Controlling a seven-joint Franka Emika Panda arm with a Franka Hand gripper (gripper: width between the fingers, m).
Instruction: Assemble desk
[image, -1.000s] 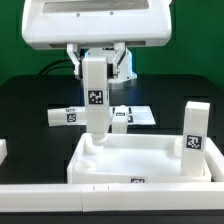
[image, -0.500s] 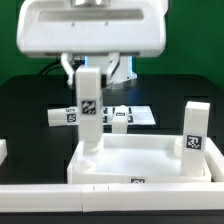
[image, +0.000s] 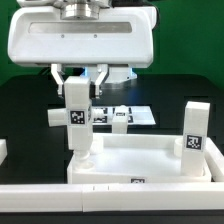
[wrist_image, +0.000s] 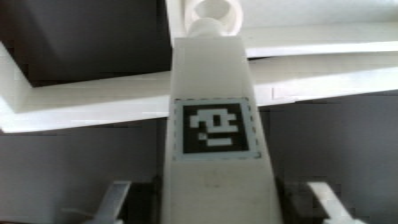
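My gripper (image: 79, 88) is shut on a white desk leg (image: 79, 120) and holds it upright by its upper end. The leg's lower end is at the corner socket of the desk top (image: 150, 158) on the exterior view's left; whether it is seated cannot be told. In the wrist view the leg (wrist_image: 217, 80) runs away from the gripper (wrist_image: 219, 205) with its tag facing the camera. A finger (wrist_image: 118, 200) shows on each side. The desk top's rim (wrist_image: 89, 100) lies beyond.
A third leg (image: 194, 135) stands upright at the exterior view's right. Two more legs (image: 62, 116) (image: 121, 118) lie behind the desk top, next to the marker board (image: 142, 112). A long white bar (image: 110, 200) runs along the front.
My gripper has carried the leg toward the exterior view's left and downward, from the desk top's back rim to its left corner.
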